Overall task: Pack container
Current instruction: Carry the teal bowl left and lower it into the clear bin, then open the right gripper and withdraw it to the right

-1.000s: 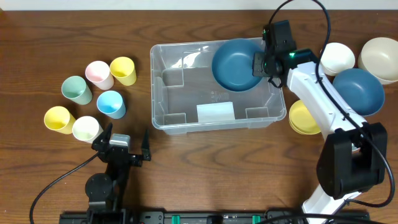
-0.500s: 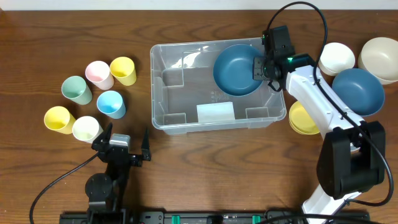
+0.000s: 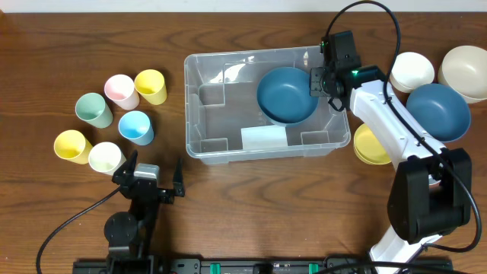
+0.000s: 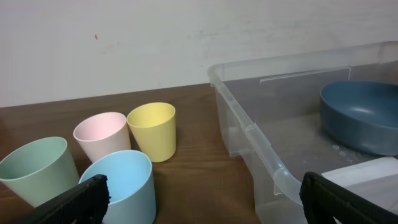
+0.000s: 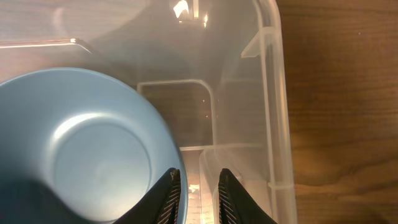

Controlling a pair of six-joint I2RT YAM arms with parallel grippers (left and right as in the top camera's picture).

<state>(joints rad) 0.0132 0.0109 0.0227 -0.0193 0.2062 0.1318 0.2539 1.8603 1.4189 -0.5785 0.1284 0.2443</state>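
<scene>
Container (image 3: 187, 106): mid-desk (image 3: 251, 205), bowl (image 3: 286, 95) inside; I judge it light, stiff, slick; I'd grip the rim.
Right end effector (image 5: 198, 193): slightly apart by the bowl's edge; clamping nothing.
Left end effector (image 3: 152, 169): wide apart; empty.

Dark wooden table (image 3: 251, 198) holding a clear plastic container (image 3: 217, 114) at centre, six pastel cups (image 3: 136, 126) left, four bowls (image 3: 439, 110) right.

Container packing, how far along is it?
Done: one blue bowl lies inside the container. In hand: the right claw hovers at its rim, jaws slightly apart, not gripping it. Left: four bowls on the right and six cups on the left sit outside; the left claw sits open.
</scene>
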